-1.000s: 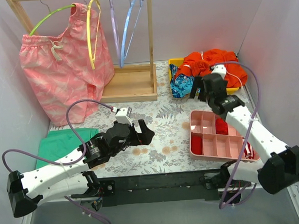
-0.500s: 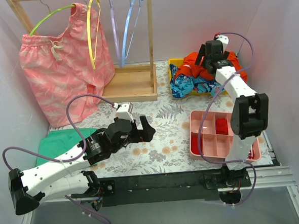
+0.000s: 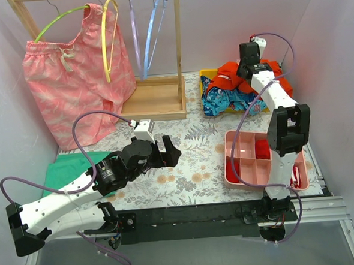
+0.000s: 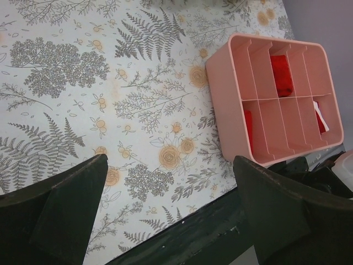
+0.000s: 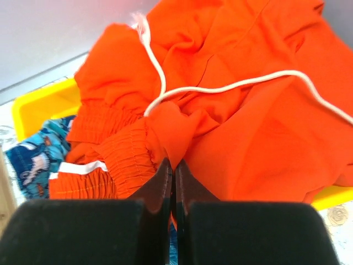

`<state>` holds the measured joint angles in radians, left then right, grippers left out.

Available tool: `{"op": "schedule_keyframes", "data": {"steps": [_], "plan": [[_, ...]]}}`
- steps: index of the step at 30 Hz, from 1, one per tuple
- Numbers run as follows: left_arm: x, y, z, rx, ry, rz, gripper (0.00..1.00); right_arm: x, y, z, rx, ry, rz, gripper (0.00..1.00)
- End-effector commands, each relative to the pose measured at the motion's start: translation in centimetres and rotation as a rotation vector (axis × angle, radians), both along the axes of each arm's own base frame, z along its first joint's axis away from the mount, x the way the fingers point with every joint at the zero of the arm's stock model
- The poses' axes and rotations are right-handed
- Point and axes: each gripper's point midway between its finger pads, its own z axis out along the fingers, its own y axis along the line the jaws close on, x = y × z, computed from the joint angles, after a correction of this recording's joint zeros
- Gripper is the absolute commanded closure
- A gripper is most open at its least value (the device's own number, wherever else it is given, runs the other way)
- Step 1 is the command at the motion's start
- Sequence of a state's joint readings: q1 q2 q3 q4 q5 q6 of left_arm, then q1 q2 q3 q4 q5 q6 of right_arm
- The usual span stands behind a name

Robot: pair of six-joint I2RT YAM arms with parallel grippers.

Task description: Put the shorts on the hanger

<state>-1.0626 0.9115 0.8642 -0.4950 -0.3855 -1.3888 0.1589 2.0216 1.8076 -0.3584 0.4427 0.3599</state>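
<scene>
Clamping a fold of the shorts (image 5: pixel 248 127) at far right, the right gripper (image 5: pixel 174 164) likely needed next to lift them toward the far-left hanger (image 3: pixel 107 46); the left gripper (image 4: pixel 170 160) hung with jaws apart.

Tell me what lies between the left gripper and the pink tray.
Only bare floral tablecloth between the left gripper and the pink tray, clearest in the top view.

A robotics lab cell, not a home — plain pale lilac walls (image 3: pixel 230 21) are boxing in a fern-printed tablecloth (image 3: pixel 189 138), and a white jointed left arm (image 3: pixel 61 205) and right arm (image 3: pixel 274 93) are rising from a black metal rail (image 3: pixel 188 216). Props are sitting around: a tabletop wooden clothes rack (image 3: pixel 160 100) carrying a thin yellow hanger (image 3: pixel 103 47), and bright red-orange fabric shorts (image 3: pixel 226 76) heaped in a yellow plastic bin (image 3: pixel 207 73).
</scene>
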Motion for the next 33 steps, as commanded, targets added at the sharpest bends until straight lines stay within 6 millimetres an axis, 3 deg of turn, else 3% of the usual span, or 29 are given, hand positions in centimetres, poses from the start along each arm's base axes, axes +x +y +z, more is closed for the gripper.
{"op": "schedule_keyframes", "data": {"steps": [1, 2, 5, 10, 11, 16, 19, 28, 31, 33], "plan": [[0.3, 0.5, 3.0, -0.035, -0.065, 0.007, 0.02, -0.8, -1.3, 11.8, -0.005, -0.229, -0.035, 0.99], [0.4, 0.6, 3.4, -0.037, -0.076, 0.013, 0.02, -1.2, -1.3, 14.7, -0.001, -0.286, -0.031, 0.99], [0.6, 0.5, 4.0, -0.042, -0.091, 0.01, 0.02, -2.4, -2.1, 20.1, -0.018, -0.394, -0.051, 0.99], [0.4, -0.1, 4.1, -0.052, -0.086, -0.009, 0.02, -2.9, -2.8, 26.3, -0.04, -0.525, -0.067, 0.99], [0.5, -0.2, 4.1, -0.052, -0.086, -0.007, 0.02, -3.5, -2.6, 30.0, -0.023, -0.62, -0.053, 0.99], [0.7, -0.1, 4.2, -0.052, -0.095, 0.003, 0.02, -5.1, -1.3, 35.2, 0.038, -0.762, 0.023, 0.99], [0.8, 0.0, 4.5, -0.064, -0.1, 0.01, 0.02, -7.4, -0.6, 39.0, 0.072, -0.858, 0.082, 0.99], [1.1, 0.5, 5.8, -0.084, -0.129, 0.034, 0.02, -14.1, 1.5, 46.0, 0.165, -1.039, 0.238, 0.99], [1.2, 0.7, 6.4, -0.096, -0.138, 0.051, 0.02, -16.3, 2.7, 46.9, 0.214, -1.052, 0.306, 0.99], [1.4, 1.1, 6.5, -0.099, -0.141, 0.075, 0.02, -16.9, 3.9, 46.2, 0.259, -1.035, 0.346, 0.99]]}}
